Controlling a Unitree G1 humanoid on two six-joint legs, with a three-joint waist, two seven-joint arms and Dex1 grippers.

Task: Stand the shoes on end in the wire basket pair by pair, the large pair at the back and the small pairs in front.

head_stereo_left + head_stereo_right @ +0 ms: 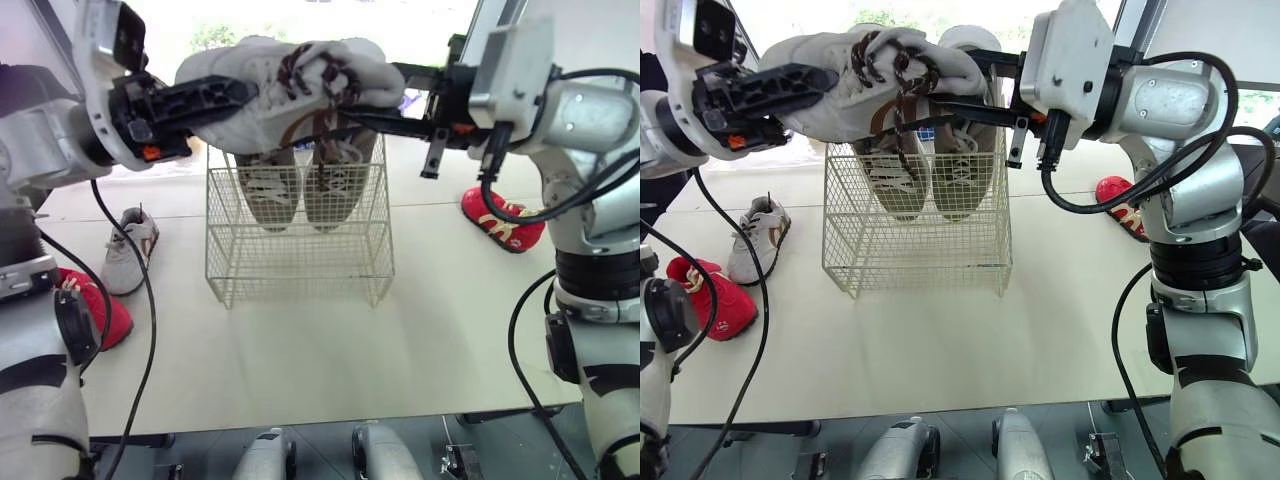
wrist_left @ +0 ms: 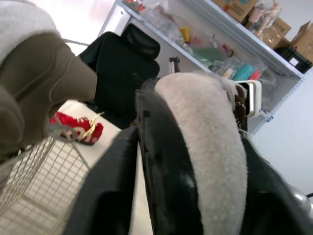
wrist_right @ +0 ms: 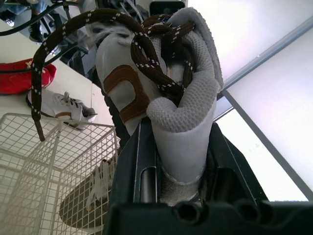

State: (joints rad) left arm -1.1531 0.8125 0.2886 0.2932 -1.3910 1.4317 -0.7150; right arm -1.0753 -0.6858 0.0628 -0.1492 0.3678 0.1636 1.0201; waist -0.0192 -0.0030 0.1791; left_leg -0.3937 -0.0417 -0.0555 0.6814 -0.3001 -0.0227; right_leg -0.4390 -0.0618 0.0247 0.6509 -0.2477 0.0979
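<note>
A grey-white sneaker (image 1: 290, 80) with brown laces hangs on its side above the wire basket (image 1: 300, 270). My left gripper (image 1: 235, 92) is shut on its toe end. My right gripper (image 1: 365, 95) is shut on its collar, whose padded edge sits between the black fingers (image 3: 132, 166). Inside the basket, a large beige pair (image 1: 268, 190) stands on end against the back wall. On the table to the basket's left lie a small grey shoe (image 1: 128, 250) and a small red shoe (image 1: 100, 305). Another red shoe (image 1: 500, 222) lies to the right.
The basket stands mid-table with bare tabletop in front of it. A loose brown lace (image 3: 41, 83) dangles from the held sneaker over the basket rim. A black chair (image 2: 122, 68) and shelves stand beyond the table.
</note>
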